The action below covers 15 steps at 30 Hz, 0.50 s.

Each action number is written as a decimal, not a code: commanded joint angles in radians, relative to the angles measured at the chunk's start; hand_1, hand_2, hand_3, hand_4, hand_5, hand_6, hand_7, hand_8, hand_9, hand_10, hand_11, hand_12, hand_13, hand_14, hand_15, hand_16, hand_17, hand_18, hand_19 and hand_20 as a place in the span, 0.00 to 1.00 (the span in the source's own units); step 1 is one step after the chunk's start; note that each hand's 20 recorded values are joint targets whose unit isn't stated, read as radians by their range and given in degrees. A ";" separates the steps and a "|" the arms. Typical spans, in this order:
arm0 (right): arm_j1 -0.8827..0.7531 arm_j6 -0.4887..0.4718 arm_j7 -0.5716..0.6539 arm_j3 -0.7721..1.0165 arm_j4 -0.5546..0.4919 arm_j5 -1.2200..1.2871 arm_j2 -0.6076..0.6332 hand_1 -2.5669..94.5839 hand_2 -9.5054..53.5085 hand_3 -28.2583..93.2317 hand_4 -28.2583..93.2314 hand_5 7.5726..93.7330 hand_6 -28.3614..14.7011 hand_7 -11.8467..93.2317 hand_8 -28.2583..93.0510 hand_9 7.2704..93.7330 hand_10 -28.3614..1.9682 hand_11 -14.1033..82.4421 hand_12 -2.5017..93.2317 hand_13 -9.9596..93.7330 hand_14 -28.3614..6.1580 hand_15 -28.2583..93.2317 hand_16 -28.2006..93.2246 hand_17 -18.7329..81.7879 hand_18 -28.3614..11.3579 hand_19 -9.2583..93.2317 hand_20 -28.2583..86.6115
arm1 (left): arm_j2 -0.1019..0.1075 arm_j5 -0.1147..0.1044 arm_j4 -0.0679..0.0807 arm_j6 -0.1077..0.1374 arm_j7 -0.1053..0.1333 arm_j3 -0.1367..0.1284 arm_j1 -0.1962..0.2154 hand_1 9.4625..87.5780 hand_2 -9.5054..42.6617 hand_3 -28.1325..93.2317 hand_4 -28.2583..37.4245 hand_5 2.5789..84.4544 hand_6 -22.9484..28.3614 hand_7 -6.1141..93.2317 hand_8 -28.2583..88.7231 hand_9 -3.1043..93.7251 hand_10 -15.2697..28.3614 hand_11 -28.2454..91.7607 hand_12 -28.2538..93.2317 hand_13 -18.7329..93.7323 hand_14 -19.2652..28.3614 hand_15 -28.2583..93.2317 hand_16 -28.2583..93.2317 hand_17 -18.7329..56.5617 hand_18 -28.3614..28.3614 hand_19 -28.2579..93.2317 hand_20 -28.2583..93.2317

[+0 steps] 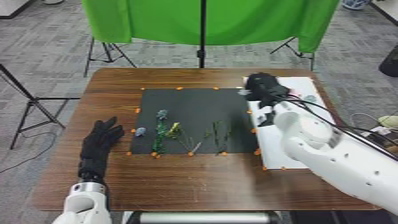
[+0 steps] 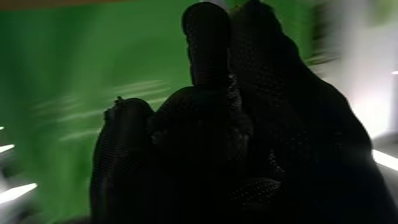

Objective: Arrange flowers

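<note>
Flowers and stems lay on the dark mat (image 1: 191, 107) in the middle of the head view. Toward the mat's left side, a blue-grey bloom (image 1: 162, 114) stood nearest the mat's top edge, with a leafy green stem (image 1: 159, 141) below it. Just right of that was a yellow-green flower (image 1: 174, 128), and thin green stems (image 1: 218, 134) lay farther right. A small blue-grey piece (image 1: 140, 131) sat at the mat's left edge.

At the upper right of the frame, the right hand (image 1: 263, 86) was over the left part of the white board (image 1: 275, 150), near the mat's upper right corner. A small pale thing (image 1: 242, 92) showed beside it; whether the hand was open or clamped on anything, I could not tell.

At the left of the frame, the left hand (image 1: 96, 145) was at the brown table (image 1: 169, 190), fingers extended toward the top, slightly apart at the ends and holding nothing. Orange tabs (image 1: 190, 154) dotted the mat's border, and green cloth (image 1: 160, 22) hung at the top.
</note>
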 commanded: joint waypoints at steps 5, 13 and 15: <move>0.092 -0.141 -0.074 -0.183 0.016 0.014 -0.215 0.69 0.00 0.65 0.11 0.82 0.66 0.32 0.32 0.97 0.64 0.22 0.45 0.97 0.76 0.72 0.53 0.86 0.48 1.00 0.75 | -0.012 0.002 0.016 -0.015 -0.012 0.023 0.004 0.15 0.38 0.71 0.00 0.50 0.54 0.17 0.19 0.49 0.67 0.38 0.33 0.46 0.78 0.42 0.23 0.31 0.70 0.28 0.38; 0.051 -0.231 -0.075 -0.159 0.009 0.038 -0.204 0.67 0.00 0.67 0.10 0.82 0.66 0.32 0.32 0.96 0.64 0.22 0.44 0.97 0.76 0.72 0.53 0.85 0.47 1.00 0.75 | -0.011 0.000 0.012 -0.015 -0.015 0.019 0.019 0.15 0.38 0.71 0.00 0.50 0.54 0.17 0.19 0.49 0.67 0.38 0.33 0.46 0.78 0.42 0.23 0.31 0.70 0.28 0.38; 0.046 -0.228 -0.077 -0.158 0.007 0.036 -0.201 0.66 0.00 0.67 0.10 0.81 0.67 0.32 0.31 0.95 0.63 0.22 0.44 0.96 0.76 0.72 0.53 0.85 0.47 1.00 0.75 | -0.011 0.001 0.013 -0.017 -0.017 0.020 0.017 0.15 0.38 0.71 0.00 0.50 0.54 0.17 0.19 0.49 0.67 0.38 0.33 0.46 0.78 0.42 0.23 0.31 0.70 0.28 0.38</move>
